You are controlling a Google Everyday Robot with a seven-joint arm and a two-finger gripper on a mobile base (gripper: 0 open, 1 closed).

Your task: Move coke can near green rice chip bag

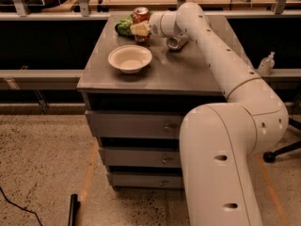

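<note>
The coke can [141,14], red-orange with a silver top, stands upright at the back left of the cabinet top [188,74]. My gripper [140,29] is opening at its lower part and hides it. The green rice chip bag [123,26] lies just left of the can, touching or nearly touching the gripper, and is partly hidden behind it. My arm reaches in from the right across the back of the cabinet top.
A cream round bowl [130,58] sits in front of the can and bag. A gold-and-silver can [174,42] lies on its side under my arm, right of the gripper. A metal rail [56,16] runs behind the cabinet. The drawers [136,125] are closed.
</note>
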